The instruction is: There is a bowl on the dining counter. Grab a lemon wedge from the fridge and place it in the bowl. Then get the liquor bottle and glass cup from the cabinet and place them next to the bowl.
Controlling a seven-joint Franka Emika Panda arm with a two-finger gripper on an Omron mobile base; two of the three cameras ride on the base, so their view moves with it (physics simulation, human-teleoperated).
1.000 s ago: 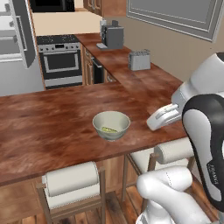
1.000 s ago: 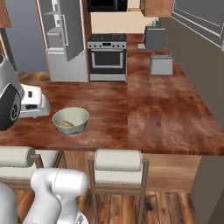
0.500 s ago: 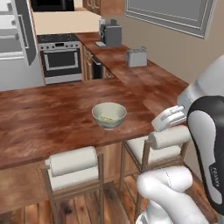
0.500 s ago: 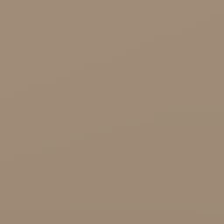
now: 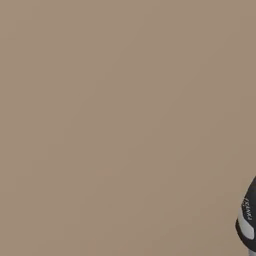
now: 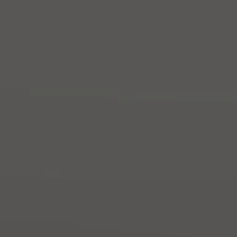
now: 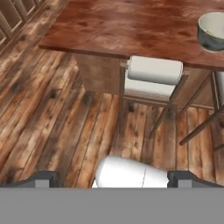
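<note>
Hovering pincer [image 7: 113,181] spread wide, bowl [image 7: 212,29] far beyond

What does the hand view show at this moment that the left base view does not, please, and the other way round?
Hand view alone: the dining counter with the bowl standing on it at the upper right, a cushioned stool tucked against the counter's edge, the plank floor, and the gripper with its fingertips set wide apart and nothing between them.

Left base view alone: a flat tan surface right across the picture, and a dark and white piece of the arm at the lower right.

Shared: no object appears in both.
</note>
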